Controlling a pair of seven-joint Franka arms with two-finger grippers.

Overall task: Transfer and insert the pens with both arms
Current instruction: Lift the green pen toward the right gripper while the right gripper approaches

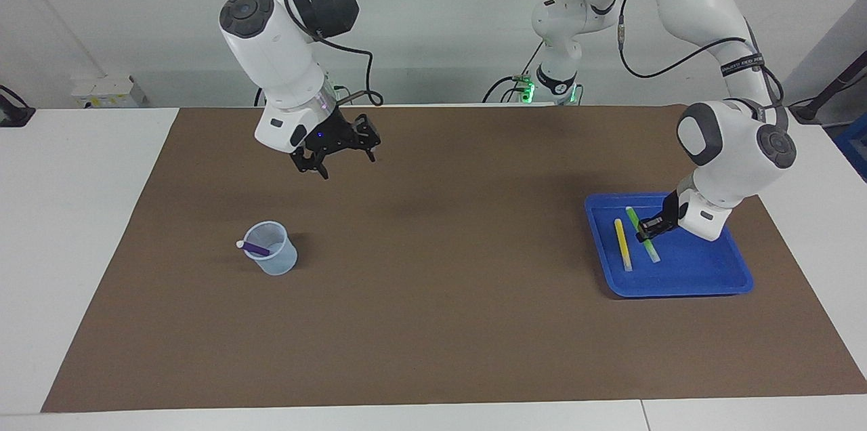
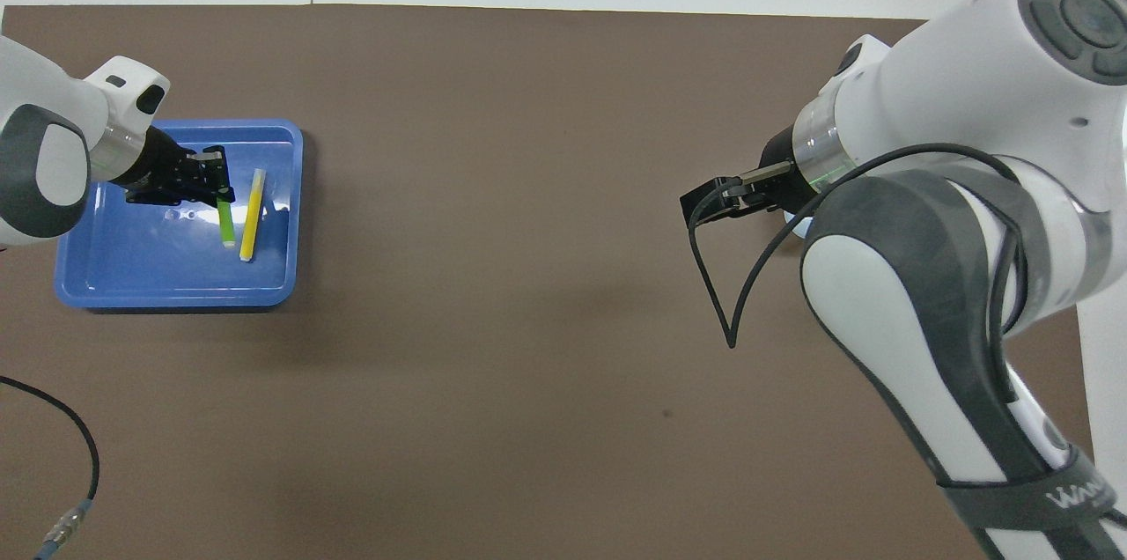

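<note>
Right gripper (image 1: 335,156), empty and spread wide, hangs over bare brown mat (image 1: 433,322). Purple pen (image 1: 256,249) leans in the clear plastic cup (image 1: 273,257). Left gripper (image 1: 648,228) pinches bright green pen (image 1: 642,244) off-centre over the blue plastic tray (image 1: 711,282), yellow pen (image 1: 622,244) lying beside. Risk: pen pivots or slips during handover.

hidden: cup (image 1: 273,257) — overhead (right arm (image 2: 924,261) covers it) | arms cut off

Two white arms: left arm (image 1: 735,146), right arm (image 1: 274,58). Dark grey joint caps, black looping cables, black grippers, green lights at bases.
</note>
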